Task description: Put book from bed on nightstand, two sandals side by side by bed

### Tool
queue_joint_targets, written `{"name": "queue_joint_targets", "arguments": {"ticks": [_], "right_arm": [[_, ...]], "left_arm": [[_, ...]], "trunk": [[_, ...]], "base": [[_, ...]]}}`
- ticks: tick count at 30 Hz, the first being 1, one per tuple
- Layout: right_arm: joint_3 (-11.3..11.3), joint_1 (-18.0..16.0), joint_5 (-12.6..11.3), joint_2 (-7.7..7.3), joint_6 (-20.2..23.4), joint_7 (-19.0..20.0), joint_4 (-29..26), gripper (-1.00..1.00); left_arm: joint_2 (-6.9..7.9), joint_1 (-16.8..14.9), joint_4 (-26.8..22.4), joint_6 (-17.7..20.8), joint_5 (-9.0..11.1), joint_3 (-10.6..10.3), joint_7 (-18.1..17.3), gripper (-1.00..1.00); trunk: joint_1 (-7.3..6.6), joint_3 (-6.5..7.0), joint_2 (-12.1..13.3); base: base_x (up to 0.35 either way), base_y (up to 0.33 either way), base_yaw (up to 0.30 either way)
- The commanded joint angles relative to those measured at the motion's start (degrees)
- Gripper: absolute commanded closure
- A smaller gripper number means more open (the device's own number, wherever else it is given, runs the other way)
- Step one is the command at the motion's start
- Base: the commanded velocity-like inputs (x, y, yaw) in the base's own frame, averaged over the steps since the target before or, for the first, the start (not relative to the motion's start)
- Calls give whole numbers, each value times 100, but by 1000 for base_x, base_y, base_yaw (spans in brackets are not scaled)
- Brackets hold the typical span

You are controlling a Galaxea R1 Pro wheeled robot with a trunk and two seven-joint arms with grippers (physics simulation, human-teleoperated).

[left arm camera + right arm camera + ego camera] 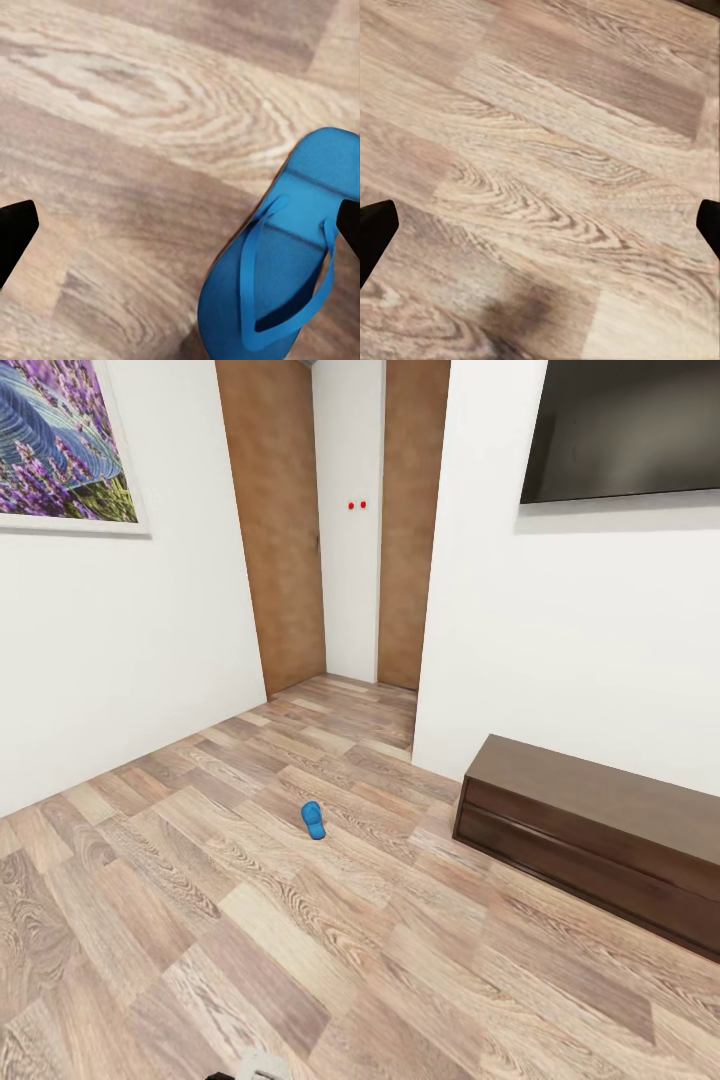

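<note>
One bright blue sandal [313, 820] lies on the wood-plank floor in the middle of the bedroom, seen from the head view. In the left wrist view a blue sandal [281, 259] lies flat on the floor, strap up, close under my left gripper [184, 225]. That gripper is open and holds nothing, and the sandal sits near one dark fingertip [349, 225]. I cannot tell whether this is the same sandal. My right gripper [544, 229] hangs open over bare floor. The book, the bed and the nightstand are out of view.
A long low dark bench cabinet [590, 835] stands against the white wall at the right, under a wall-mounted TV [620, 425]. Brown doors [280, 520] flank a narrow passage at the back. A lavender picture [60, 445] hangs on the left wall.
</note>
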Motion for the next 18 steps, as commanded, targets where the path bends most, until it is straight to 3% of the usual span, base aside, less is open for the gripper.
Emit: {"name": "queue_joint_targets", "arguments": {"ticks": [1,8,18], "right_arm": [[-89,-1,-12,7,78,36,-200,-100],[-355,-25,-16,-23,527,85,-788,-100],[-446,-100,18,-103,750,110,-951,-100]], "left_arm": [[3,-3,-11,42,-4,-66,39,-100],[3,-10,-11,42,-1,-204,59,-100],[3,-12,-11,42,4,-273,73,-100]], "trunk": [[-1,-4,-2],[-1,-4,-2],[-1,-4,-2]], "base": [[0,0,0],[0,0,0],[0,0,0]]}}
